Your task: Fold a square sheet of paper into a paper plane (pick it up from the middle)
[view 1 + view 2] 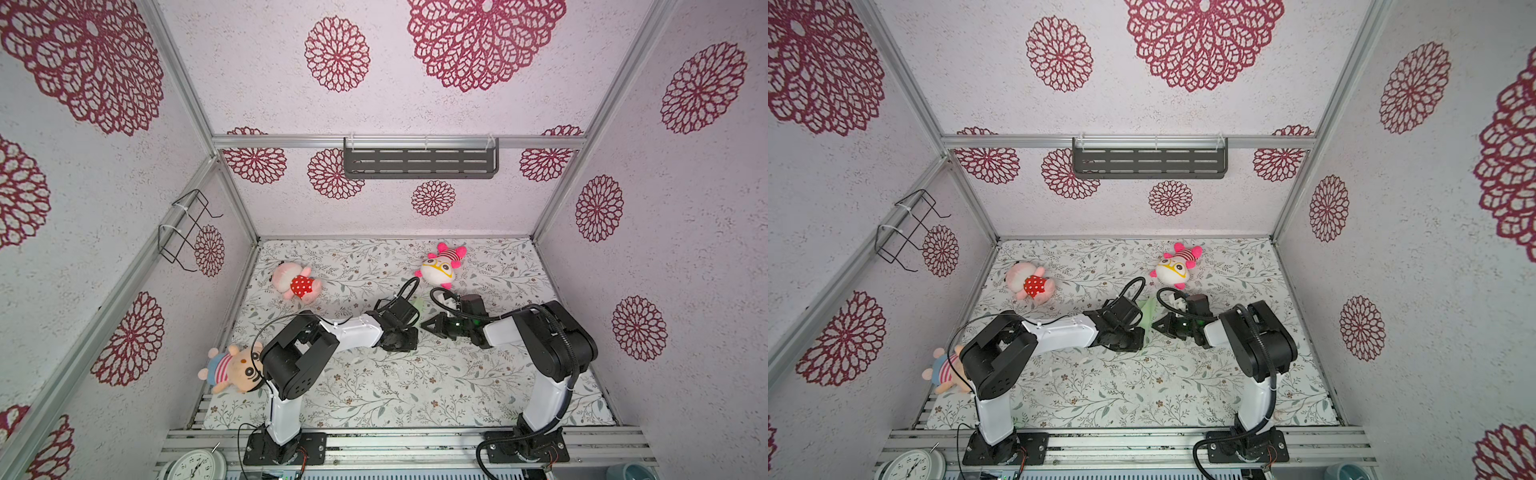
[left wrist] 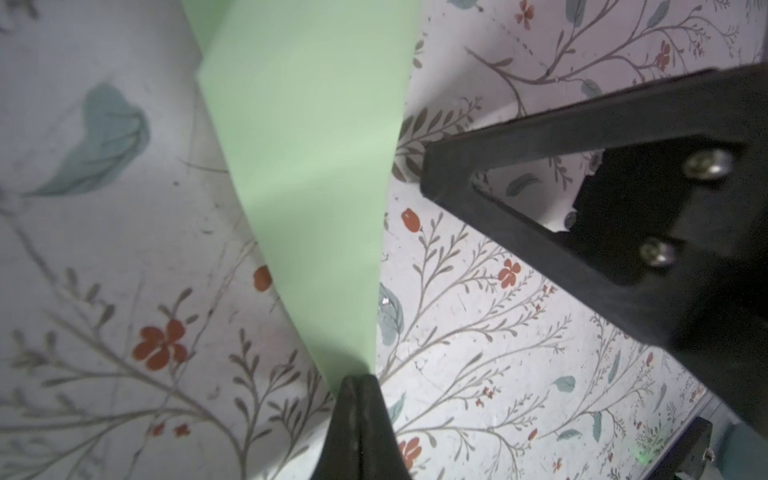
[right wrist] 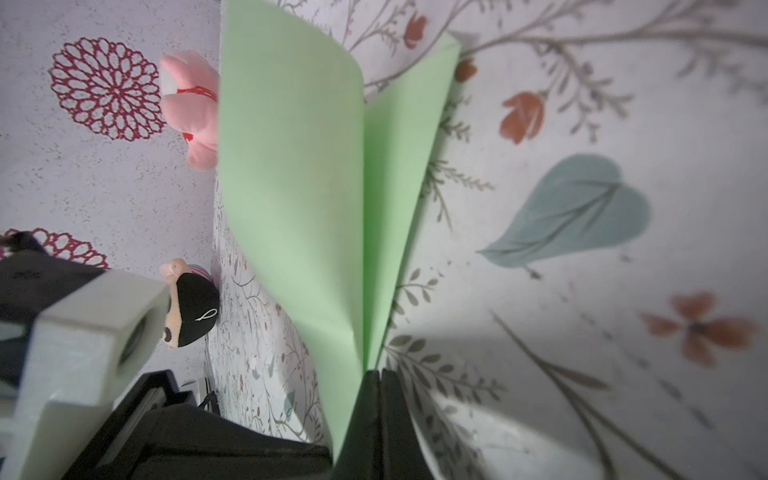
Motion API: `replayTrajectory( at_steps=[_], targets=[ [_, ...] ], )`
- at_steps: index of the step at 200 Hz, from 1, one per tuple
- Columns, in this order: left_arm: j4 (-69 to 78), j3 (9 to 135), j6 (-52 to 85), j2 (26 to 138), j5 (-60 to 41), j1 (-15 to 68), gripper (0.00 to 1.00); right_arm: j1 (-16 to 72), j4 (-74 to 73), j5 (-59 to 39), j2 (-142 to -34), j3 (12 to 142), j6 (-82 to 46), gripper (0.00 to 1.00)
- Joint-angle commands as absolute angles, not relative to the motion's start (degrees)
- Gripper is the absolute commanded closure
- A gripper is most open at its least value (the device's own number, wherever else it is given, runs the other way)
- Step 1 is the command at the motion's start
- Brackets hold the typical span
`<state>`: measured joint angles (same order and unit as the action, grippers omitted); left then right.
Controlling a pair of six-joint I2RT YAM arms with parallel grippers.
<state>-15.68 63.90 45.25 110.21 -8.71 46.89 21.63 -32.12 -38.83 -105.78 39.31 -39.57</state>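
Mint-green paper plane (image 2: 311, 166) clamped in left pincer (image 2: 359, 380).

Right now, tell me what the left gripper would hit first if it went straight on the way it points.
Likely the tablecloth, behind the green paper that the left gripper pinches; the right gripper sits close beside that line, depth unclear.

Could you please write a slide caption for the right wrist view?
Right gripper shut on folded paper, floral mat behind.
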Motion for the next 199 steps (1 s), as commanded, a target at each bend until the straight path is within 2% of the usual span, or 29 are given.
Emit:
replayTrajectory(
  at_steps=[1,55,101,199],
  targets=[
    [-21.53,61.08,45.37,113.46,-7.03,47.63,1.0,22.95,-34.21,-39.76,-101.28,39.14,-36.6,0.95],
    [-21.73,60.72,45.55,113.25,-6.86,47.63,1.0,24.7,-36.82,-39.54,-106.5,42.29,-40.16,0.95],
    [-21.18,60.21,45.79,113.19,-7.4,47.57,1.0,24.62,-33.24,-35.74,-109.43,47.24,-40.3,0.95],
    [-20.82,59.46,46.42,113.41,-7.56,47.59,1.0,22.85,-29.54,-30.52,-109.87,48.09,-38.52,0.95]
  ],
)
